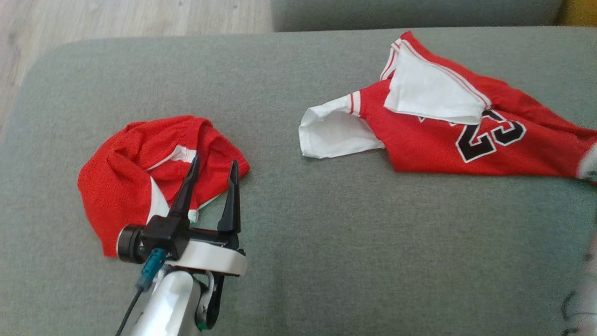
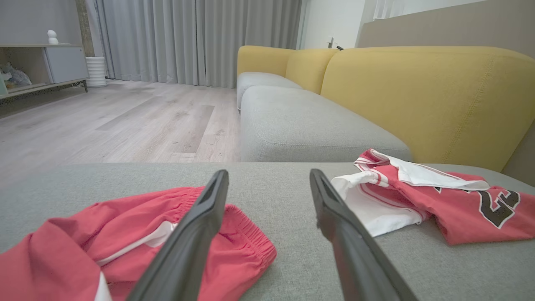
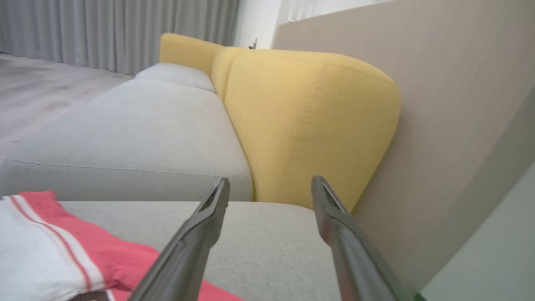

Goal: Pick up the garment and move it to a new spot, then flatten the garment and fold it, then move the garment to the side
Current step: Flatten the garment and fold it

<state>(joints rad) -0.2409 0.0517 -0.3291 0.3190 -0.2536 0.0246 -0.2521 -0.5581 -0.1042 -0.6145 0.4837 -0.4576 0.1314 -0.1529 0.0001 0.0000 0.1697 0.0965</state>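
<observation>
A red jersey (image 1: pixel 419 140) with white sleeves and a black "23" lies crumpled at the right of the grey sofa seat (image 1: pixel 326 233); one white sleeve is folded over its chest. It also appears as the jersey (image 2: pixel 459 209) in the left wrist view and the jersey (image 3: pixel 117 259) in the right wrist view. Red shorts (image 1: pixel 121 177) lie bunched at the left. My left gripper (image 1: pixel 214 161) stands open over the right edge of the shorts (image 2: pixel 125 225), holding nothing. In its own view my right gripper (image 3: pixel 271 180) is open and empty, with the jersey below and to its left.
A yellow backrest (image 3: pixel 309 117) runs along the far right side of the seat, with a beige wall behind it. A second grey seat cushion (image 2: pixel 301 125) adjoins at the back. Wooden floor (image 1: pixel 116 18) lies beyond the seat's left corner.
</observation>
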